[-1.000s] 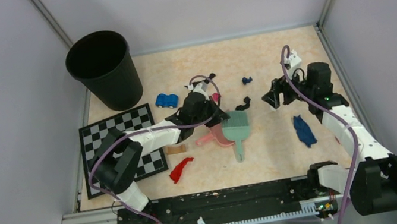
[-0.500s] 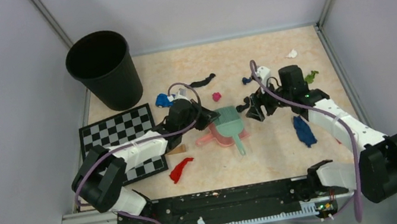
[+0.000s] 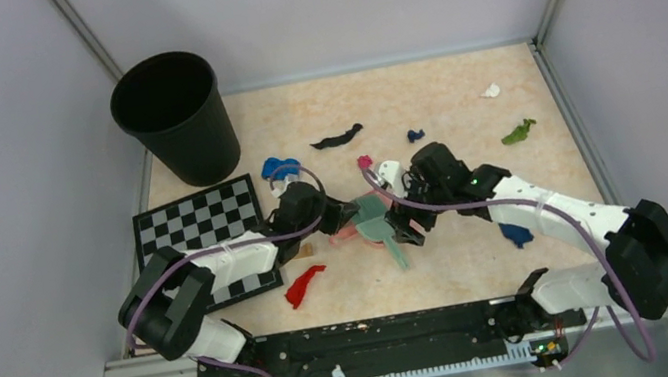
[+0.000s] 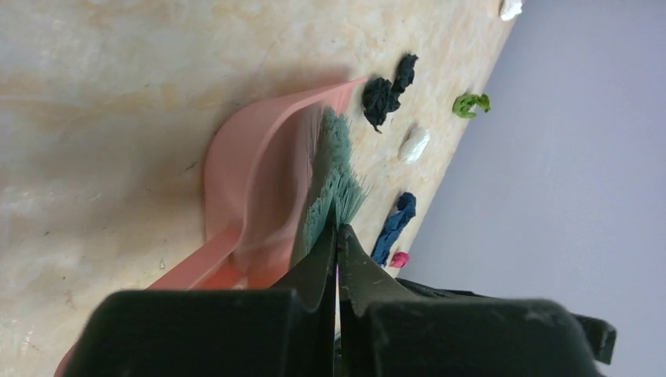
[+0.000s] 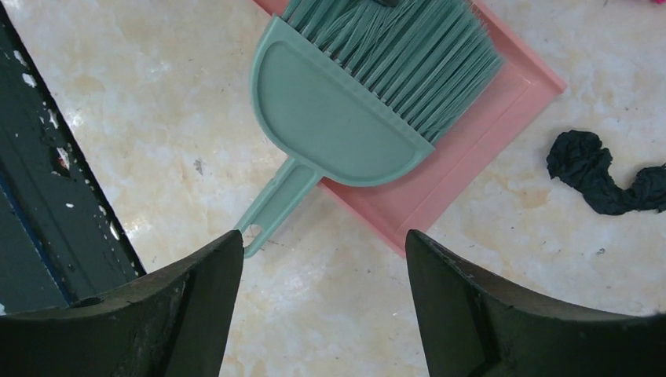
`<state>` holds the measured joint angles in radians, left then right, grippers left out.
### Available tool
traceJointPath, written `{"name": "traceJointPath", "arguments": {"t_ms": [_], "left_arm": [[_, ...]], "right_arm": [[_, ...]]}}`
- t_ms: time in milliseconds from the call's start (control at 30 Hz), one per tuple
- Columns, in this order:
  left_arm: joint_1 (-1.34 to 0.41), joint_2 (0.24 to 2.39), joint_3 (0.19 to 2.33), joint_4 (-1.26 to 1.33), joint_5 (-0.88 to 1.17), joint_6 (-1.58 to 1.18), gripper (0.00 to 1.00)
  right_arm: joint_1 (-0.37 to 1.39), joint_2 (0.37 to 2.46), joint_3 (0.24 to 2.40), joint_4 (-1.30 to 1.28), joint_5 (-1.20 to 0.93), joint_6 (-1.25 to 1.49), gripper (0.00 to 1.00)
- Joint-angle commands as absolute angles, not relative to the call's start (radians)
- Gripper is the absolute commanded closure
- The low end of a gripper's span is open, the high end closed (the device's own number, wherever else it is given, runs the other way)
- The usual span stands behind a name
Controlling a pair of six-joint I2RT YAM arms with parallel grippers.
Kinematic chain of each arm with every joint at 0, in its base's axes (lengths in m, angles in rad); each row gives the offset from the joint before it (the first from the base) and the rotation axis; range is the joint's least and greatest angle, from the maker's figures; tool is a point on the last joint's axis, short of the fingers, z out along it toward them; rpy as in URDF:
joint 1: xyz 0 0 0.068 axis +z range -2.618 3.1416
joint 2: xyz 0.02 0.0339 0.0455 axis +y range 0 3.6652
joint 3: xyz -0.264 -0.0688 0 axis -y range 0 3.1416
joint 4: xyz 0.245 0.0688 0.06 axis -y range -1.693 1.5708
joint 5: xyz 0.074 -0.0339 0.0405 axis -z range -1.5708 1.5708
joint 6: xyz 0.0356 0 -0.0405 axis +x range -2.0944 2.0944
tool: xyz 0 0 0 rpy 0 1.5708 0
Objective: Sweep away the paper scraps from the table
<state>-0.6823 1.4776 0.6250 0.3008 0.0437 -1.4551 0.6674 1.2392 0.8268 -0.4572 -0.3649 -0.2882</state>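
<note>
My left gripper holds the green brush point(image 3: 379, 230) by its bristles over the pink dustpan point(image 3: 355, 233) on the table point(image 3: 435, 81). My left gripper point(image 3: 339, 214) is shut at the dustpan's left side; in the left wrist view its tips point(image 4: 338, 229) pinch the bristles point(image 4: 334, 177) between them. My right gripper point(image 3: 407, 225) is open over the brush handle point(image 5: 275, 206), whose end is at one of that gripper's fingertips. Paper scraps lie around: black point(image 3: 337, 137), magenta point(image 3: 364, 161), dark blue point(image 3: 415, 135), white point(image 3: 491, 91), red point(image 3: 305, 284), blue point(image 3: 516, 233). Another black scrap point(image 5: 597, 169) lies beside the dustpan.
A black bin point(image 3: 175, 117) stands at the back left. A chequered board point(image 3: 201, 240) lies under my left arm, with a small blue toy car point(image 3: 278, 169) behind it. A green scrap point(image 3: 518, 131) lies at the right. Grey walls enclose the table.
My right arm has swung from the far right in over the brush, still open. My left gripper has drawn back to the left. The brush head has shifted a little left.
</note>
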Motion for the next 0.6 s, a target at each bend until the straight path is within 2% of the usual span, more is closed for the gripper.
{"name": "traceJointPath", "arguments": {"t_ms": [0, 200, 567], "left_arm": [[-0.675, 1.474, 0.592, 0.422, 0.065, -1.595, 1.0], [-0.658, 1.465, 0.57, 0.456, 0.071, -1.663, 1.0], [-0.628, 1.503, 0.527, 0.605, 0.15, -1.821, 1.0]], "right_arm": [[0.716, 1.267, 0.876, -0.443, -0.28, -0.304, 0.24], [0.772, 1.295, 0.922, -0.486, -0.173, -0.313, 0.24], [0.835, 1.305, 0.972, -0.58, -0.12, -0.381, 0.24]]}}
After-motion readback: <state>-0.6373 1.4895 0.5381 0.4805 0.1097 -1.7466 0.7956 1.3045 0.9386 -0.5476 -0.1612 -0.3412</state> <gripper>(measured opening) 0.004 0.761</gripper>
